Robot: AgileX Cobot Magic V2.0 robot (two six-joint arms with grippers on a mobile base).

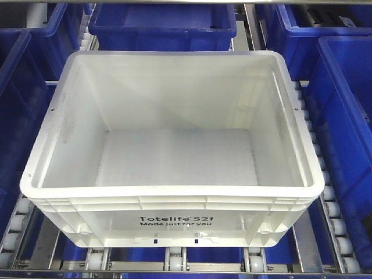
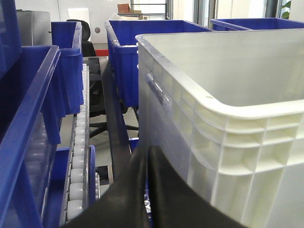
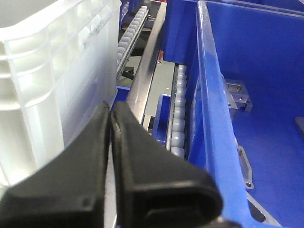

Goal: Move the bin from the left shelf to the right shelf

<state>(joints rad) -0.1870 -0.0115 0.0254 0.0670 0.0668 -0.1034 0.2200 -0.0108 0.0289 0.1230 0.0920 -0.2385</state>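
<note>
- White plastic bin (image 1: 174,139) is sitting empty on the roller rails (image 1: 334,221), dark blue bins (image 1: 349,116) flanking it.
- Left gripper (image 2: 146,154) is hovering beside its left wall, fingers pressed together.
- Right gripper (image 3: 112,114) is hovering beside its right wall, fingers together.

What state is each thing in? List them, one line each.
Large white rectangular plastic bin: upright, empty, resting on the roller rails.
Left gripper: shut, holding nothing, beside the bin's ribbed side.
Right gripper: shut, holding nothing, beside the bin's other side.
Dark blue plastic bin on the right: upright, grey metal parts visible inside.
Dark blue plastic bin behind: upright, contents hidden.
</note>
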